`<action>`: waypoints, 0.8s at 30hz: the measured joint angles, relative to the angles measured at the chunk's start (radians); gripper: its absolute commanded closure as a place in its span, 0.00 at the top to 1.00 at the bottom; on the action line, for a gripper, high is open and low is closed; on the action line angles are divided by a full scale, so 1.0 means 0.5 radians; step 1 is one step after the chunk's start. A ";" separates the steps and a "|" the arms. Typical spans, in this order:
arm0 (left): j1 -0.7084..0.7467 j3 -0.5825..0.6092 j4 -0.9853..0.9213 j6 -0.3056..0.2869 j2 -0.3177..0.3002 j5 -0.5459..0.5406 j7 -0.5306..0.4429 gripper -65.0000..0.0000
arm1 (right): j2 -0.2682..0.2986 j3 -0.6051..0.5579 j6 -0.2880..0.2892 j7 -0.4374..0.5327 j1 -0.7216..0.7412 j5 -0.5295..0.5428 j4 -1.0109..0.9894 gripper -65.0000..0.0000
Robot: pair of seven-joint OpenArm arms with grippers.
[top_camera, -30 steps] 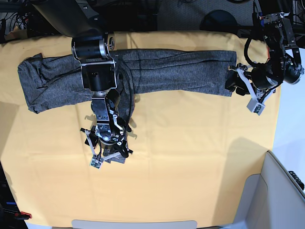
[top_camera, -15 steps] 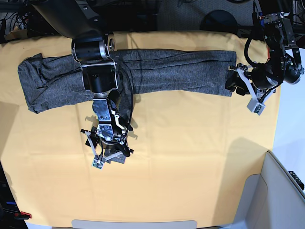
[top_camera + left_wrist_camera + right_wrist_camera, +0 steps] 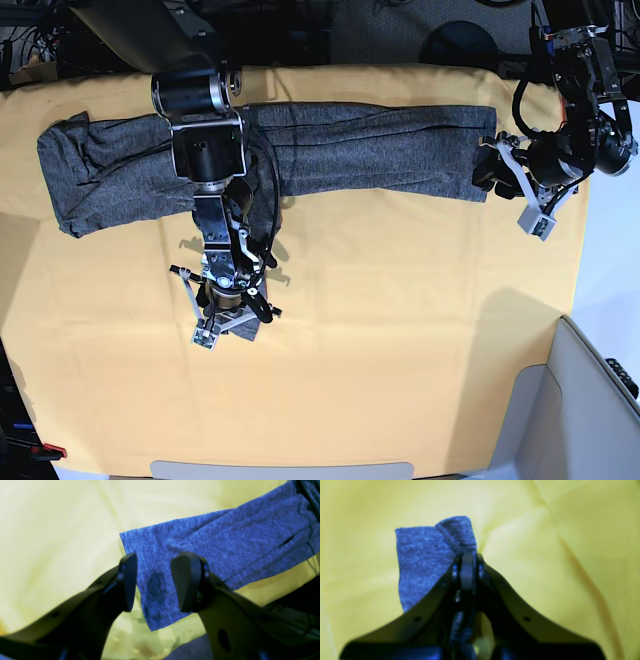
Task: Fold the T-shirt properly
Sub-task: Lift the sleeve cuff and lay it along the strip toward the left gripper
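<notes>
The T-shirt (image 3: 380, 150) is spread across the far part of the table (image 3: 400, 330), over the yellow-orange cloth (image 3: 380, 270). One long sleeve is stretched out toward each side in the base view, and a narrow grey length of the shirt is extended down from the middle toward the near edge. Its heathered grey fabric is shown as blue in the wrist views. Long creases are seen along the sleeve in the left wrist view, and the end of that sleeve is laid flat on the cloth.

The narrow near end of the shirt is reached by the right hand (image 3: 470, 557). Its fingertips are pressed together on the shirt, and a fold of the fabric is pinched at the edge. To one side of the pinch, a flat part of the same end is left lying on the cloth, and a small flap is turned over just beyond the fingertips.

The left hand (image 3: 155, 582) is held above the sleeve end on its own side. Its fingers are spread apart, with grey fabric seen between them, and nothing is gripped.
</notes>
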 measured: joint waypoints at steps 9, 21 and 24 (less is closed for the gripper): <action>-0.001 -0.001 0.000 0.000 0.001 0.001 0.001 0.37 | -0.011 -0.638 0.004 -0.171 -0.246 0.002 0.797 0.00; -0.008 -0.011 0.000 -0.001 0.001 -0.002 -0.002 0.37 | 0.007 -1.248 -0.009 -0.568 -0.672 0.002 1.610 0.00; -0.007 -0.012 0.000 -0.001 0.001 0.000 -0.001 0.37 | 0.013 -1.381 -0.006 -0.678 -0.752 0.002 1.714 0.00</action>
